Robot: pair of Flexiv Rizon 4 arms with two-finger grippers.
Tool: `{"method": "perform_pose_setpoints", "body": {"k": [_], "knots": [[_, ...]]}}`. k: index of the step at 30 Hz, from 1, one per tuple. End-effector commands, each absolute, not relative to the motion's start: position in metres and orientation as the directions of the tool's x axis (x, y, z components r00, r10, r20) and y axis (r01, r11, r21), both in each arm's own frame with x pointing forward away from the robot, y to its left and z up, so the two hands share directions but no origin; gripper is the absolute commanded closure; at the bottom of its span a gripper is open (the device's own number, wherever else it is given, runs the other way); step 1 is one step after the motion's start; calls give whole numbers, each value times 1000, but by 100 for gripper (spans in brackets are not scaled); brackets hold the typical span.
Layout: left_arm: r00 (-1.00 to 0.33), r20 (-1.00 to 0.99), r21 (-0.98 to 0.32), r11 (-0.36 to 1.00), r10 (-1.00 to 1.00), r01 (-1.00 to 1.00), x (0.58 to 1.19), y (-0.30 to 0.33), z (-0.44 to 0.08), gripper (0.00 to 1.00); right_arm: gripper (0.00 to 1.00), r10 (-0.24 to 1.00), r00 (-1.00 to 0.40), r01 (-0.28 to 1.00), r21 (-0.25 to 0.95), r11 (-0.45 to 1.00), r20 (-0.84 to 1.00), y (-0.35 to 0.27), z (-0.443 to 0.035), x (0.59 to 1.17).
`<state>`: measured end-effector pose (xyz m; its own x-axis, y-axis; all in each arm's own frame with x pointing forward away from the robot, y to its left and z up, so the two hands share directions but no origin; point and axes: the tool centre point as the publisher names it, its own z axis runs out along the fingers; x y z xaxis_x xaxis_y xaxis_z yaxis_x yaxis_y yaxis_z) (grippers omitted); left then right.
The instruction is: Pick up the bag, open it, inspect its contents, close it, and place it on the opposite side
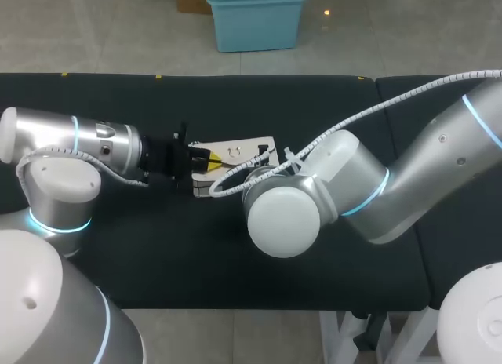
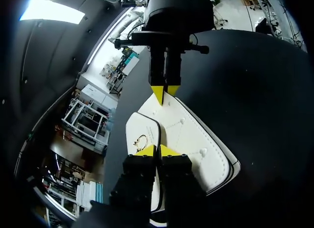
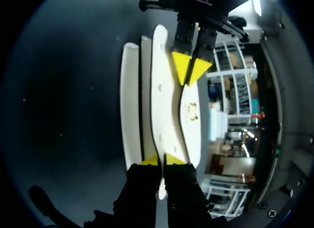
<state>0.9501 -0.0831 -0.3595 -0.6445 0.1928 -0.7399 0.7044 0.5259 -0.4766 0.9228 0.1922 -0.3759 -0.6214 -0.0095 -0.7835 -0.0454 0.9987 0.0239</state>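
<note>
**We hold the white bag [image 1: 235,151] from both ends at the centre of the black table [image 1: 157,254].**

Nearest in the head view, our right arm [image 1: 408,191] comes in from the right edge, and its rounded joint covers the bag's right end, so the fingers are hidden there. In the right wrist view the right gripper [image 3: 161,160] has its yellow tips pressed together on the thin edge of the bag's body. The left gripper closes on the far end straight ahead. Our left arm [image 1: 70,140] reaches in from the left edge. In the left wrist view the left gripper [image 2: 158,150] is pinched on the flap's dark-trimmed edge. The bag lies on the table between the two grippers, and the right gripper's tips meet at its far corner.
</note>
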Motion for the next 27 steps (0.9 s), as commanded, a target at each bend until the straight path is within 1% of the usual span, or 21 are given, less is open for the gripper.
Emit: {"method": "perform_pose_setpoints", "body": {"k": [1,7,9,10,11,13,14,16,17,27], "knots": [[-647,-738,-480,524,193,704,953,-87,-368,100,100,-4,-561,-58,34,998,-828,191,-380,922],[-652,-735,-466,560,185,684,962,-73,-367,100,100,-4,-561,-58,34,998,-828,191,-380,922],[-647,-743,-465,563,173,684,963,-69,-361,34,100,-4,-561,-58,34,998,-828,191,-380,922],[-643,-747,-463,563,168,685,963,-68,-358,25,100,-4,-561,-58,34,998,-828,191,-380,922],[-637,-753,-459,562,164,687,962,-67,-355,18,100,-4,-561,-58,34,998,-828,191,-380,922],[-629,-762,-460,555,154,693,961,-66,-348,8,100,-4,-561,-58,34,998,-828,191,-380,922],[-626,-765,-462,550,150,696,960,-66,-346,8,100,-4,-561,-58,34,998,-828,191,-380,922],[-623,-769,-469,536,142,702,957,-67,-340,2,100,-4,-561,-58,34,998,-828,191,-380,922],[-621,-771,-471,532,139,704,956,-68,-338,0,100,-4,-561,-58,34,998,-828,191,-380,922],[-607,-788,-493,485,104,722,951,-71,-314,0,100,-1,-559,-58,38,998,-829,191,-378,923]]}}
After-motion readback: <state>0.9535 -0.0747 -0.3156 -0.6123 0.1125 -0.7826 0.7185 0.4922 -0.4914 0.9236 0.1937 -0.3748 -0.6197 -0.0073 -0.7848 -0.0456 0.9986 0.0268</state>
